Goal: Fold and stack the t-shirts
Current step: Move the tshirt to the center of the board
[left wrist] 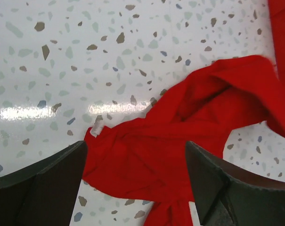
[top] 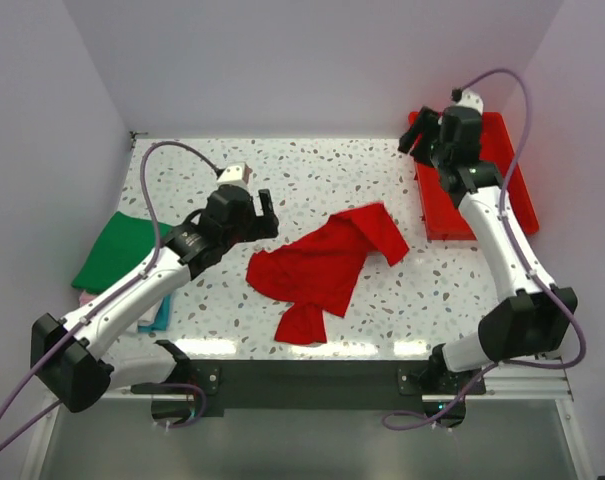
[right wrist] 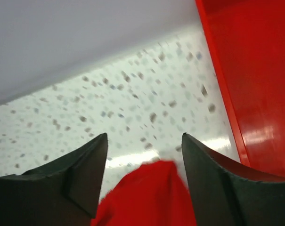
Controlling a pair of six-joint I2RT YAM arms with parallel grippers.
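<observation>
Mid-desk (top: pixel 312 170): red t-shirt (top: pixel 327 265), crumpled, unfolded, twisted narrow toward its near end and flaring into a small tail.

Just left of the red t-shirt: left gripper (left wrist: pixel 135 148), fingers spread wide, gripping nothing, hanging above the cloth's left edge.

Well left of the red t-shirt, at the desk's edge: green t-shirt (top: pixel 117 250) lying flat on a low pile, with pale pink, white and teal cloth edges peeking out below it.

Right of the red t-shirt and farther back: red plastic tray (top: pixel 517 185), only its smooth glossy floor showing in the right wrist view.

Beyond the red t-shirt's right corner, over the tray's left rim: right gripper (right wrist: pixel 144 136), fingers apart. Blurred red cloth low between them; cannot tell whether touching.
</observation>
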